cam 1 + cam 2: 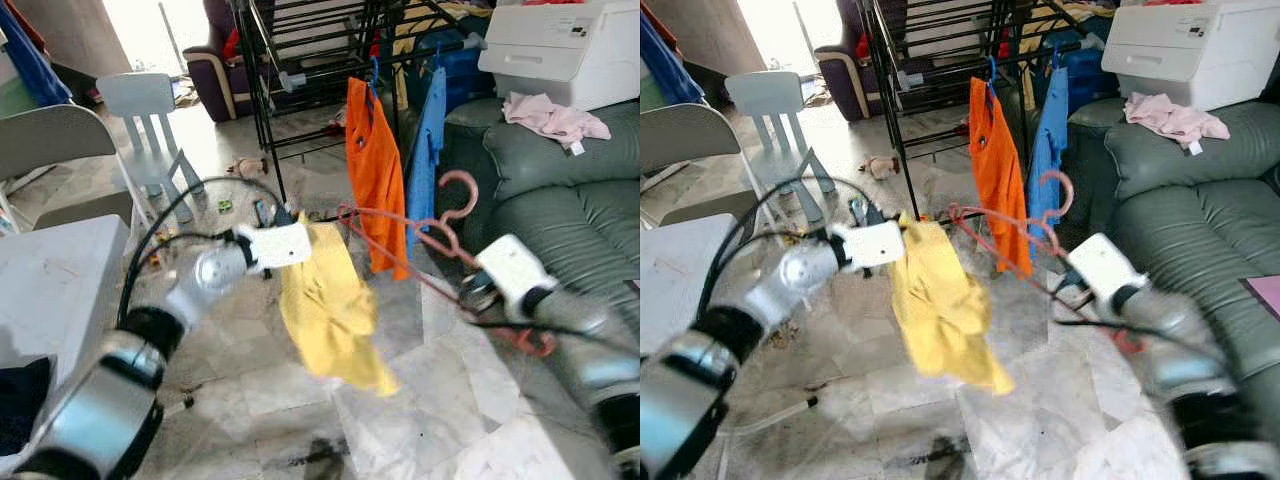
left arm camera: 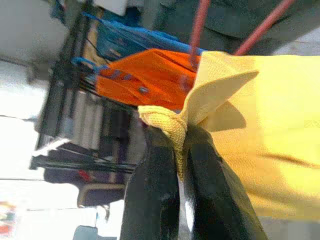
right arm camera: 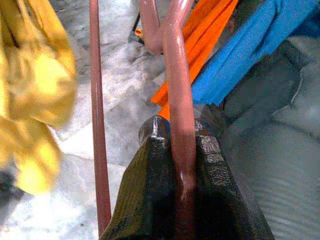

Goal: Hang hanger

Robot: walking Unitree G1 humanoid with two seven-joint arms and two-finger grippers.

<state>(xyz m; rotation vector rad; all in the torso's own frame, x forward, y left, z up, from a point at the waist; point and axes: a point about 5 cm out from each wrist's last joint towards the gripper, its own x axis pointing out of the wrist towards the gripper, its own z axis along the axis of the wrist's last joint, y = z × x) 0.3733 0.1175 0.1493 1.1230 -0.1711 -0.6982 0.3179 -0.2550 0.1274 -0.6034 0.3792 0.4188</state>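
Gripping a pink hanger near its hook, the right gripper holds it low before a black drying rack. The left gripper pinches a yellow shirt, not yet on the hanger. Orange and blue garments hang between, beside a grey sofa.

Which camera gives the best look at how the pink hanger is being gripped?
The right wrist view: the right gripper is shut on the pink hanger, its bar between the fingers. The eye views show its hook; the left wrist view, two thin rods.
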